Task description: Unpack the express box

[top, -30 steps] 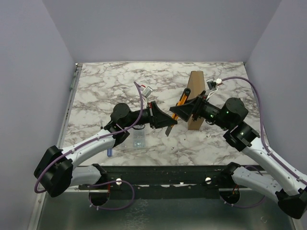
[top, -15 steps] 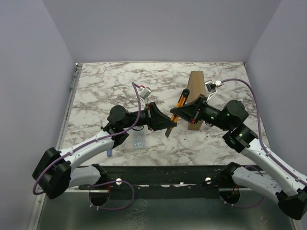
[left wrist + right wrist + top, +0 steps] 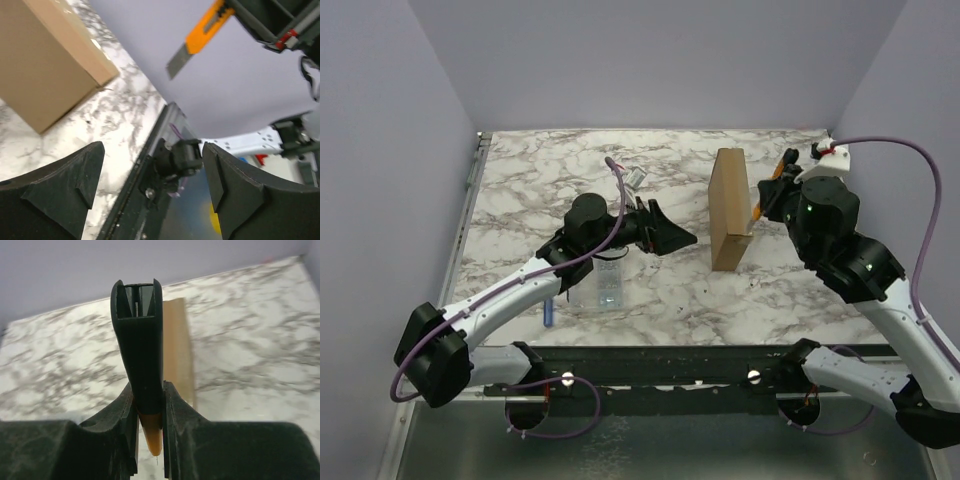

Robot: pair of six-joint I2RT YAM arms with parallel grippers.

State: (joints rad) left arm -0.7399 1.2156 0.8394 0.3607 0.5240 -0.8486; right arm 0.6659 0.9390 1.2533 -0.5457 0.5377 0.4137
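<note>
Two changes are noted since a second back: the utility knife [image 3: 204, 31] has been passed across, and the arms have been drawn apart. Left pincer [image 3: 672, 236] is now spread wide and empty. Right pincer [image 3: 767, 195] is clamped on the knife's handle, with the blade exposed. Knife has been carried from mid-desk to just right of the express box [image 3: 728, 205]. Box is stood on its long edge, right of centre on the desk [image 3: 540, 180], seemingly unopened. Judged: handover is finished, and cutting of the seal can be started next. Left arm is stretched well above the desk toward the box, forearm over a clear case [image 3: 603, 288], pincer well short of the cardboard. Right arm is folded high, wrist raised beside the box.
</note>
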